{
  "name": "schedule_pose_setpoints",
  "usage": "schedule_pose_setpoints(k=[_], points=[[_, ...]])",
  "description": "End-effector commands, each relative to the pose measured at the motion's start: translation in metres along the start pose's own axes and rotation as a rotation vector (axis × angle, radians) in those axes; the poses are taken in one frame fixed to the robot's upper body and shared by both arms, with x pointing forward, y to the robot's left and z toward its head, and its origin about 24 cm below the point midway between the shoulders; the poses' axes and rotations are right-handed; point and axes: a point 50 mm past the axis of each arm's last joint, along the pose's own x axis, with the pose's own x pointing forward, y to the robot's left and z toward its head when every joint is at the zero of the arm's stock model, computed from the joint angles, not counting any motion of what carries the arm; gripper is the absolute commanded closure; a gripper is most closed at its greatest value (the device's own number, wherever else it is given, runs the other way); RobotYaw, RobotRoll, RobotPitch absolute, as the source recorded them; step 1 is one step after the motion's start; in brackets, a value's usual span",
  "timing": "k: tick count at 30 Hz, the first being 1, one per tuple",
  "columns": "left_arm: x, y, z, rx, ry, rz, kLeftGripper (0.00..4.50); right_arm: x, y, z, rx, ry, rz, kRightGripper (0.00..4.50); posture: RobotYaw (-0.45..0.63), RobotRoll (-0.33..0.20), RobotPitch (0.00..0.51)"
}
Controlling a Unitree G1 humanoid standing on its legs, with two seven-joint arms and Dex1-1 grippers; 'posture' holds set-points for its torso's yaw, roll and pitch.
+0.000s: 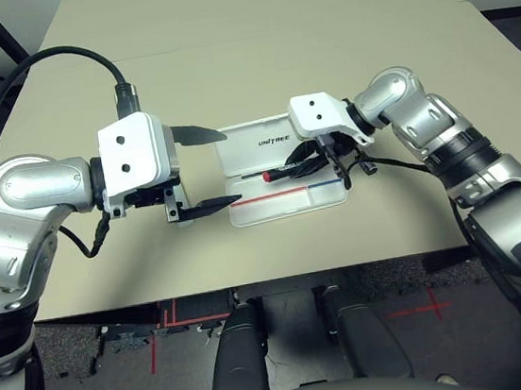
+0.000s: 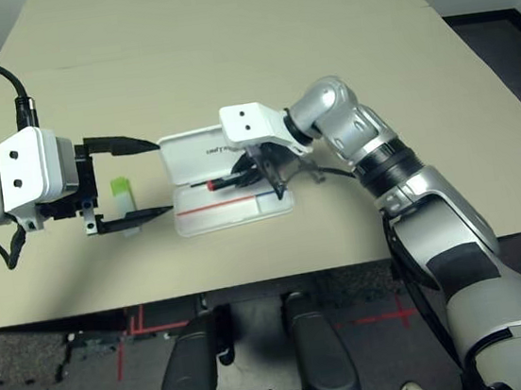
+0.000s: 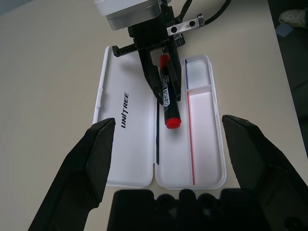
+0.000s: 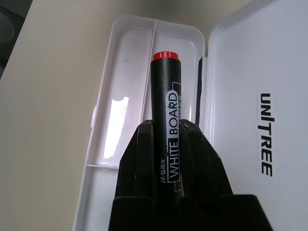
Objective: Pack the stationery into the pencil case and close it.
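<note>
Right gripper (image 4: 166,125): pinching the marker between its fingers
Marker (image 4: 166,115): hanging over the case, its red end showing
Case (image 3: 166,180): lying open on the table (image 1: 246,73)
Left gripper (image 1: 217,168): holding its jaws spread beside the case
Stick (image 2: 123,200): lying on the table near the left gripper

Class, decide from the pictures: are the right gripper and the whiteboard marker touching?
Touching. The right wrist view shows it: the right gripper has its two fingers closed on the marker, one against either side.
</note>
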Motion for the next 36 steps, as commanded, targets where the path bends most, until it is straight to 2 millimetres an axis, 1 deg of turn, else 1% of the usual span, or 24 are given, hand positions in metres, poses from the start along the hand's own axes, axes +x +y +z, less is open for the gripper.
schedule_pose_setpoints(k=[1,8,11,13,14,16,17,18,19,20,24,27,28,31,33,36], points=[[0.0,-0.002,0.0,0.006,0.017,0.002,0.0,0.004,-0.002,0.0,-0.015,0.012,0.005,4.0,0.05,0.0,0.165],[0.0,-0.002,0.0,0.005,0.018,0.006,0.0,0.015,-0.003,-0.002,-0.016,0.006,-0.014,4.0,0.06,0.0,0.162],[0.0,-0.002,0.0,0.005,0.018,0.007,0.0,0.018,-0.006,0.001,-0.026,-0.019,-0.059,2.95,0.06,0.0,0.161],[0.0,-0.002,0.0,0.005,0.019,0.007,0.0,0.017,-0.007,0.004,-0.029,-0.042,-0.077,2.24,0.06,0.0,0.161],[-0.001,-0.002,0.0,0.004,0.02,0.007,0.0,0.016,-0.007,0.005,-0.028,-0.05,-0.083,1.82,0.06,0.0,0.161],[-0.001,-0.003,-0.001,0.002,0.022,0.007,0.0,0.01,-0.008,0.007,-0.036,-0.078,-0.09,1.08,0.06,0.0,0.162],[-0.001,-0.003,-0.001,0.001,0.022,0.007,0.0,0.007,-0.007,0.008,-0.039,-0.088,-0.092,0.8,0.06,0.0,0.162],[-0.001,-0.003,-0.001,0.0,0.023,0.007,0.0,0.005,-0.007,0.008,-0.04,-0.095,-0.093,0.37,0.06,0.0,0.162],[-0.001,-0.003,-0.002,-0.001,0.023,0.007,0.0,0.001,-0.007,0.008,-0.039,-0.102,-0.094,0.03,0.06,0.0,0.162],[-0.001,-0.003,-0.002,-0.002,0.023,0.007,0.0,-0.001,-0.007,0.009,-0.039,-0.106,-0.094,0.03,0.06,0.0,0.164],[-0.001,-0.004,-0.003,-0.014,0.023,0.009,0.0,-0.027,-0.003,0.014,-0.006,-0.165,-0.104,0.03,0.06,0.0,0.166],[-0.003,-0.004,-0.008,-0.052,0.048,0.034,0.0,-0.06,0.002,0.019,0.08,-0.252,-0.155,0.03,0.06,0.0,0.172],[-0.003,-0.005,-0.009,-0.062,0.055,0.04,0.0,-0.066,0.004,0.019,0.096,-0.261,-0.163,0.03,0.06,0.0,0.172],[-0.004,-0.006,-0.012,-0.1,0.068,0.055,0.0,-0.094,0.014,0.013,0.173,-0.232,-0.198,0.03,0.06,0.0,0.178],[-0.004,-0.006,-0.014,-0.114,0.078,0.06,0.0,-0.105,0.021,0.01,0.212,-0.213,-0.205,0.03,0.05,0.0,0.18],[-0.005,-0.006,-0.018,-0.15,0.091,0.082,0.0,-0.123,0.038,0.003,0.278,-0.169,-0.194,0.03,0.04,0.0,0.184]])
